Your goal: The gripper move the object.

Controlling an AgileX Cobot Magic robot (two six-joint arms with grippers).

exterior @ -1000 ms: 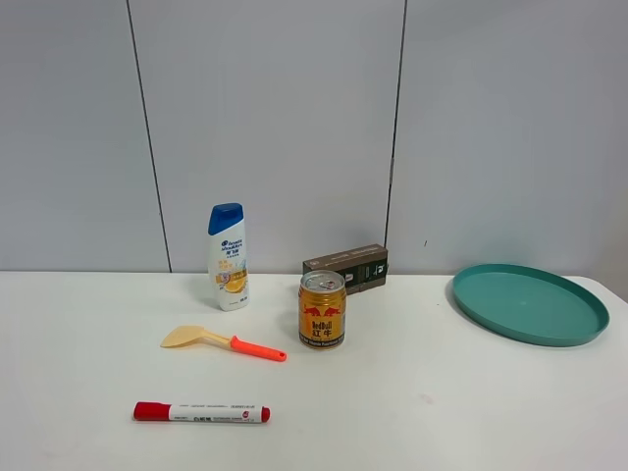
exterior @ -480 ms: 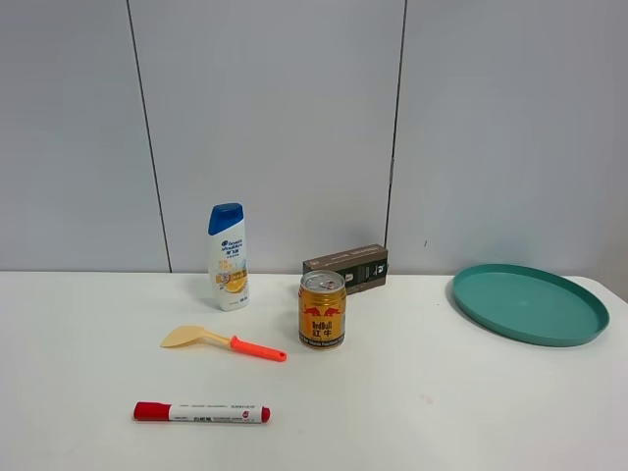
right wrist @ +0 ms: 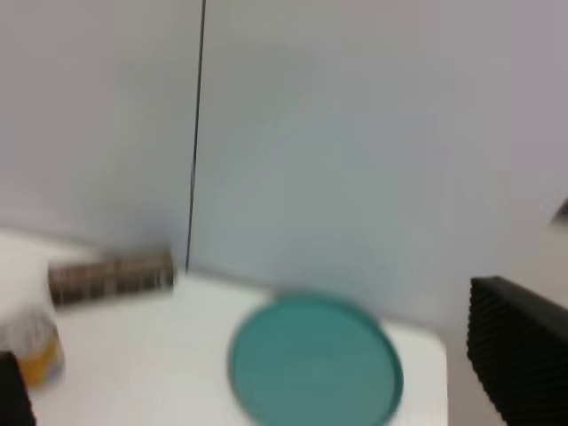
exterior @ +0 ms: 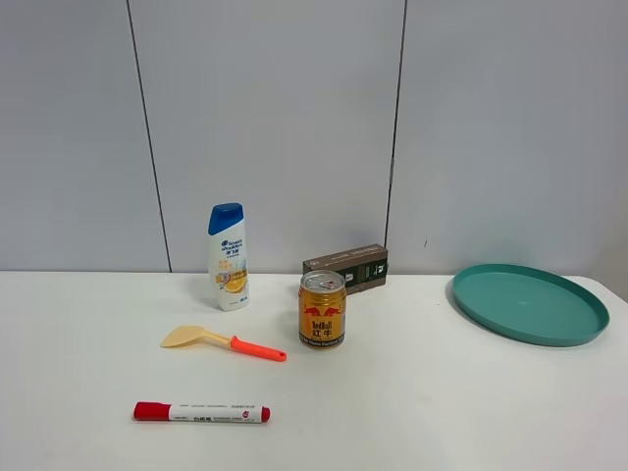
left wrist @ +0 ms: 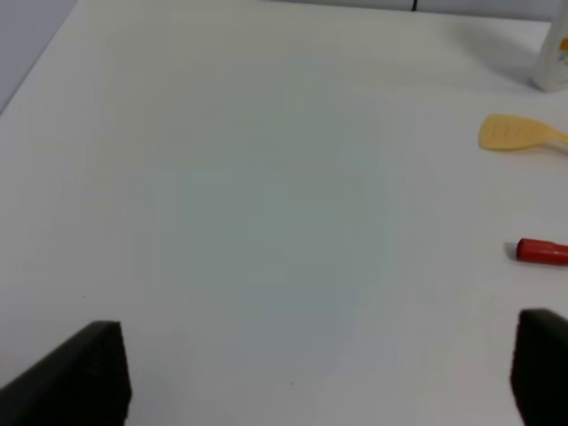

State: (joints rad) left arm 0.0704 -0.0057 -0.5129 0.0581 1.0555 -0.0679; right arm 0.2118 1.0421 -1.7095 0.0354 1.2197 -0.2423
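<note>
- The gold can [exterior: 322,310] stands upright mid-surface [exterior: 442,392], just in front of a dark box [exterior: 345,269], untouched.
- A shampoo bottle [exterior: 228,257] is off to its left, a teal plate [exterior: 528,302] well apart to the right.
- Spatula [exterior: 222,340] and red marker [exterior: 201,412] lie nearer the camera.
- Left pincer [left wrist: 311,373]: spread wide, released, over bare surface.
- Right pincer [right wrist: 293,390]: fingers parted, holding nothing; the view is blurred.
</note>
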